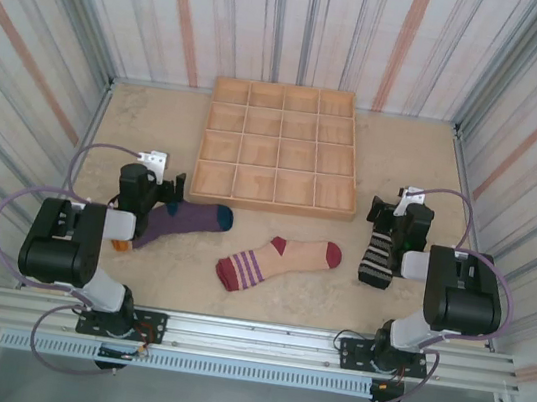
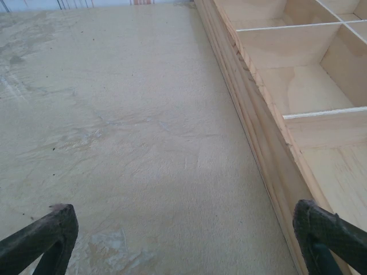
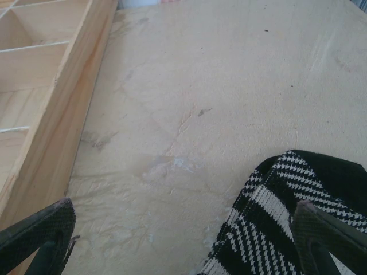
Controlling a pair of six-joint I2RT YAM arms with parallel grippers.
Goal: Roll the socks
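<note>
While all three socks lie flat and unrolled on the surface (image 1: 159,124), both arms hold their jaws spread wide with nothing gripped between them. The purple sock (image 1: 185,221) lies at the left, its teal end pointing toward the middle and its other end tucked under the left arm. The left jaws sit just beyond it, near the front left corner of the wooden tray (image 1: 273,205). In the left wrist view their dark fingertips (image 2: 54,232) stand far apart over bare surface, with the tray's outer wall (image 2: 258,126) running alongside the right-hand one.

The peach sock (image 1: 278,261), with dark-red toe and stripes, lies in the middle in front of the tray, well apart from both arms. The black-and-white striped sock (image 1: 378,258) lies at the right, its far end below the right jaws. In the right wrist view that end (image 3: 298,195) lies beneath the right-hand fingertip (image 3: 321,229); whether they touch cannot be told.
</note>
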